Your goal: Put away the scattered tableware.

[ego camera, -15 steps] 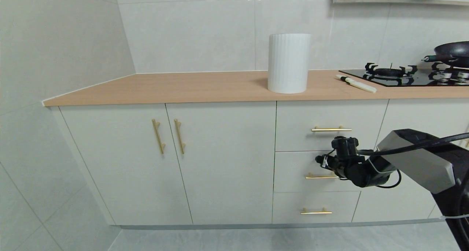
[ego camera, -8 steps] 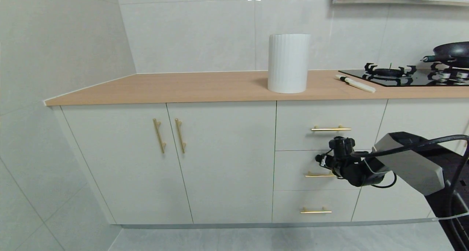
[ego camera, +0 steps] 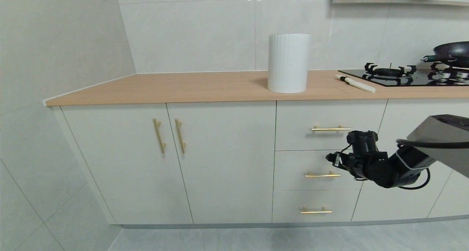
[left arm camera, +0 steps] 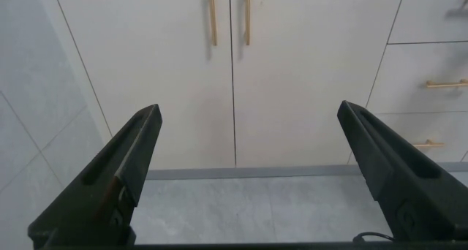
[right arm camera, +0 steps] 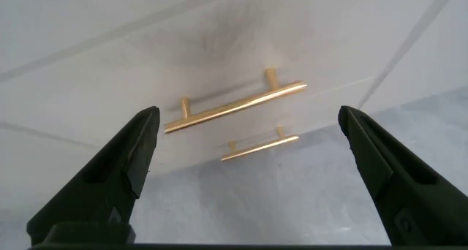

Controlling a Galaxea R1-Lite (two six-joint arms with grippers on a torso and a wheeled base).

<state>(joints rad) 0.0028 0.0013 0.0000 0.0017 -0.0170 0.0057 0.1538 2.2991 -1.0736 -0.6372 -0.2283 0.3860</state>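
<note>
A pale utensil with a dark end (ego camera: 355,83) lies on the wooden counter (ego camera: 205,86), beside the stove. To its left stands a tall white ribbed container (ego camera: 288,63). My right gripper (ego camera: 334,158) hangs in front of the drawer stack, level with the middle drawer and just above that drawer's gold handle (ego camera: 322,175). In the right wrist view the right gripper (right arm camera: 246,118) is open and holds nothing, with the gold handle (right arm camera: 234,110) a short way beyond its tips. My left gripper (left arm camera: 248,110) is open too, low down and facing the double cabinet doors (left arm camera: 231,74).
A black gas stove (ego camera: 406,77) with a dark pan (ego camera: 452,49) takes up the counter's right end. Below are a top drawer handle (ego camera: 331,128), a bottom drawer handle (ego camera: 316,211) and two vertical door handles (ego camera: 168,135). All drawers and doors are closed. Grey tiled floor (left arm camera: 241,206) lies below.
My right arm has shifted to the right, carrying its gripper a little right of where it was in front of the middle drawer. Nothing on the counter has moved.
</note>
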